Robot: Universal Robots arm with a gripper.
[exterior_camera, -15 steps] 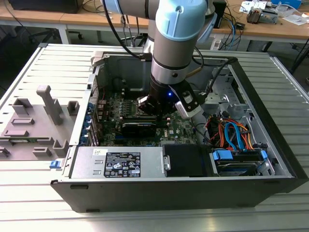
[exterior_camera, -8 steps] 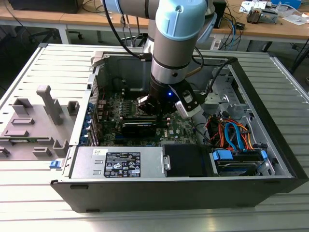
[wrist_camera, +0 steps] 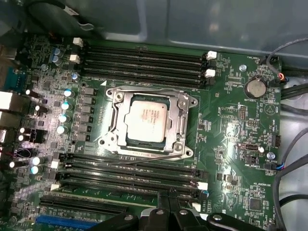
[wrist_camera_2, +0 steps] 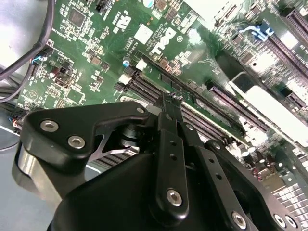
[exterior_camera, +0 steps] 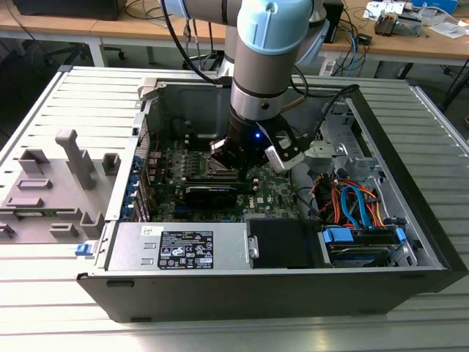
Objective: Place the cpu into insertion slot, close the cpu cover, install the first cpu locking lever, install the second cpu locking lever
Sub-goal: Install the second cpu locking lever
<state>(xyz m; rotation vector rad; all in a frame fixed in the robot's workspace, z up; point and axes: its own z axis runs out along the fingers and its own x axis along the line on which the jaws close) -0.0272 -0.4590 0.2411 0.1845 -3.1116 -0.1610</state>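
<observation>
In the exterior view, the arm reaches down into an open computer case lying on its side on the slatted table. The hand hangs low over the green motherboard, just above the insertion slot, which peeks out at the hand's 9 o'clock edge. A grey fixture block sits on the table well apart, toward the exterior view's left.

In the second wrist view, the hand is seen from behind its black linkages. Its fingers come together to a narrow tip with nothing between them, poised above the long black memory slots that run across the motherboard.

In the first wrist view, the cpu lies flat in the insertion slot at the middle of the motherboard, its silvery top facing up. The cpu cover is down over it, its frame bordering the chip on all sides. A thin locking lever lies along the frame's edge nearest the hand. The hand shows as dark fingertips pressed together, with the cpu at its 12 o'clock, a bank of memory slots lying between them. The hand touches neither chip nor cover.
</observation>
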